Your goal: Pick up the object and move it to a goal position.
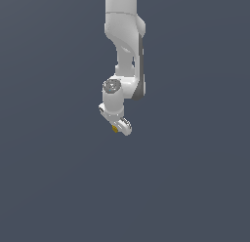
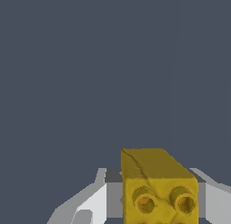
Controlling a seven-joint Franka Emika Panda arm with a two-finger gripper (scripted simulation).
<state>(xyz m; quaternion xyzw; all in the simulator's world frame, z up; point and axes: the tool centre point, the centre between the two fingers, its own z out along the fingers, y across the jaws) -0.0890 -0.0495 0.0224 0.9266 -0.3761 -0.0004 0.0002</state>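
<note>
Item: one yellow-gold block (image 2: 160, 187), small, roughly cuboid, showing two round darker sockets on the face turned toward the wrist camera and a faint crease running across its upper face.

Location: sitting between the fingers (image 2: 90, 205) of the white gripper (image 1: 118, 127), which is hanging below the arm (image 1: 124, 26). In the exterior view the block (image 1: 114, 129) is appearing only as a yellow speck at the fingertips, with plain grey ground all around. Whether it is lifted clear of that ground cannot be told, and no goal marker is showing in either view.

Tool state: the fingers are standing on either side of the block and appear to be clamped against its flanks (contact on the far side is partly hidden by the block itself).

Handling, by judgement: the block is looking rigid and very light, unlikely to deform or break under a firm squeeze. Its flat opposing sides are offering the sensible hold; the socketed face and the creased upper face are worth avoiding. Being so small against the pads, it is risking a twist or slip if the grip sits off-centre, so a squared, central pinch and a smooth carry are looking advisable.
</note>
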